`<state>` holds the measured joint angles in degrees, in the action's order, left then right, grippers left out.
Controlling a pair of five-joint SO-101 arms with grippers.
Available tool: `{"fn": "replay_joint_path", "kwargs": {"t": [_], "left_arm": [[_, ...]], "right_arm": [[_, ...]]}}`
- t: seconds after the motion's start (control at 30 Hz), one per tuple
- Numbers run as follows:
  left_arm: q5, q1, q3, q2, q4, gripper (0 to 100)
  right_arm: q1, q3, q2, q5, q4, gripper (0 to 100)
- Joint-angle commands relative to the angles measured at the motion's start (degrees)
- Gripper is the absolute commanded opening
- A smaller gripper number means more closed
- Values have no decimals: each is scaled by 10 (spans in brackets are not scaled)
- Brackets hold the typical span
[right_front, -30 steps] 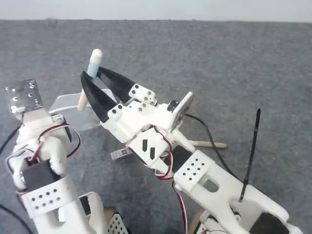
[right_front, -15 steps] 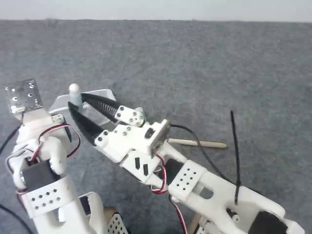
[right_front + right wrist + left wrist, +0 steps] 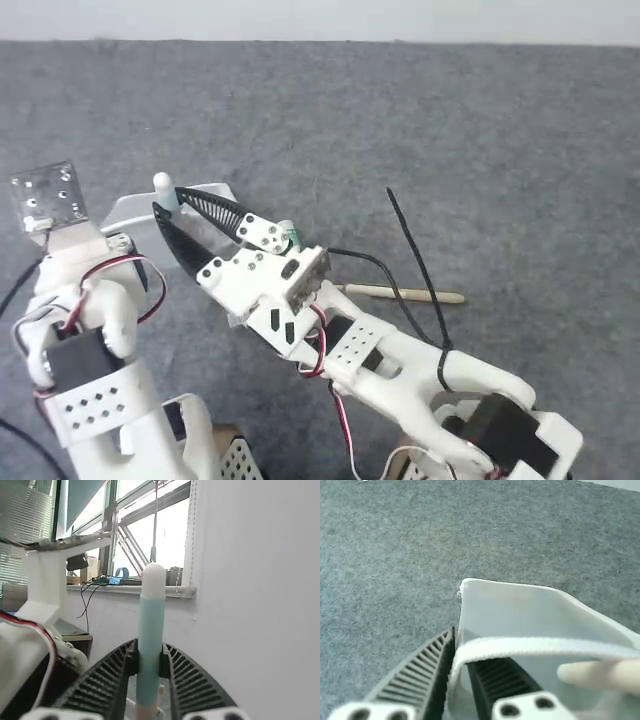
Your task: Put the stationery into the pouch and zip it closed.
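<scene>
Right wrist view: right gripper [image 3: 149, 661] pinches pen [image 3: 151, 625] upright. Left gripper [image 3: 461, 652] clamps pouch [image 3: 520, 607] rim. High view: wooden stick [image 3: 405, 293] at pouch's 3 o'clock.

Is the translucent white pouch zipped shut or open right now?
Open: the left gripper pinches one rim of the translucent white pouch, and its mouth gapes wide.

Left end effector [image 3: 461, 652] and right end effector [image 3: 150, 652] are both clamped, near each other.
</scene>
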<state>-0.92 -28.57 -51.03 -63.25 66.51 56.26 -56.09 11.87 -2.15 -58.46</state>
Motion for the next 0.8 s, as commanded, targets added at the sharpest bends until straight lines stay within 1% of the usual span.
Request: {"fn": "replay_joint_path", "kwargs": {"t": [0.0, 0.17, 0.23, 0.47, 0.77], "left_arm": [[-5, 1, 5, -1, -22, 12], [-5, 1, 5, -1, -22, 12], [-5, 1, 5, -1, -22, 12], [-5, 1, 5, -1, -22, 12], [-5, 1, 5, -1, -22, 12]], "right_arm": [[0, 30, 5, -45, -15, 17], [24, 9, 6, -61, -18, 133], [29, 2, 8, -61, -18, 165], [27, -40, 83, -61, -14, 144], [28, -76, 160, -61, -1, 145]]}}
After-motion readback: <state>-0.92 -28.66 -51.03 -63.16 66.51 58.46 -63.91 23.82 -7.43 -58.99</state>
